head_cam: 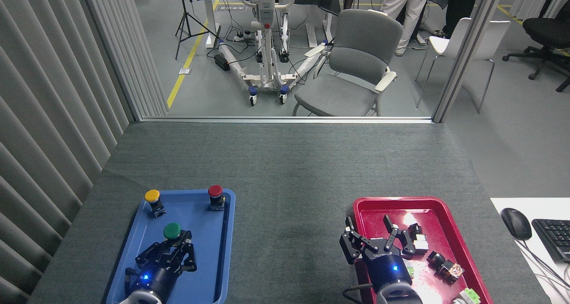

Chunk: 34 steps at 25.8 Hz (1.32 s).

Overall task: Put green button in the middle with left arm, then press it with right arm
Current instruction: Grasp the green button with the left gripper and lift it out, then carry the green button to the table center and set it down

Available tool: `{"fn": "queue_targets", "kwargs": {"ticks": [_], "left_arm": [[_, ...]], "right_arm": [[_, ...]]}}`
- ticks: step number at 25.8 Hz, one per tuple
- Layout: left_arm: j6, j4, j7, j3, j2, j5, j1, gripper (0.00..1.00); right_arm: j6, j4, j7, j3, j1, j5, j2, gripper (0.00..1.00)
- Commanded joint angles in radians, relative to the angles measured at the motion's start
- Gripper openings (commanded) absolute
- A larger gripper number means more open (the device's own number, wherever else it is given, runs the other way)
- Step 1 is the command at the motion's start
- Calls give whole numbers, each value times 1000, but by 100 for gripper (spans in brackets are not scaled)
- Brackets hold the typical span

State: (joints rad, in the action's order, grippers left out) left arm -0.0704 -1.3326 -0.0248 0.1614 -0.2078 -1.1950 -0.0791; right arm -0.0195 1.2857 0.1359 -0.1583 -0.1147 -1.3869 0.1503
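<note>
Bright even overhead light, sharp focus, glare on red tray (pixel 445 233)

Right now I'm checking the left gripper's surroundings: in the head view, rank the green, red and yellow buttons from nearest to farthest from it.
From the left gripper:
1. Green button, right at its fingers, in the middle of the blue tray.
2. Yellow button, at the tray's far left corner.
3. Red button, at the far right corner; close to yellow, hard to separate.
</note>
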Motion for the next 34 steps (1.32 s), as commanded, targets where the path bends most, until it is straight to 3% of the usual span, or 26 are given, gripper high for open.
{"fn": "queue_targets", "kwargs": {"ticks": [1, 6, 10, 14, 21, 25, 34], "left_arm": [[-143, -108, -40, 6, 8, 2, 56, 0], [-253, -79, -43, 93, 62, -18, -17, 0], [-244, 92, -38, 185, 114, -24, -183, 0], [-235, 231, -40, 253, 174, -35, -271, 0], [-112, 362, -40, 253, 229, -28, -297, 0], [-8, 365, -40, 256, 246, -29, -292, 1], [14, 449, 6, 256, 275, -34, -306, 2]], "right_arm": [[-28, 1, -1, -1, -2, -41, -5, 100], [-23, 17, -1, 2, 0, -34, -12, 100], [-20, 17, 7, 0, 1, -26, -23, 99], [-10, 17, 7, 0, -2, -26, -23, 99], [-13, 17, 5, 0, -3, -31, -21, 99], [-13, 17, 5, 0, -5, -32, -21, 99], [-14, 17, 2, 0, -14, -32, -34, 99]]}}
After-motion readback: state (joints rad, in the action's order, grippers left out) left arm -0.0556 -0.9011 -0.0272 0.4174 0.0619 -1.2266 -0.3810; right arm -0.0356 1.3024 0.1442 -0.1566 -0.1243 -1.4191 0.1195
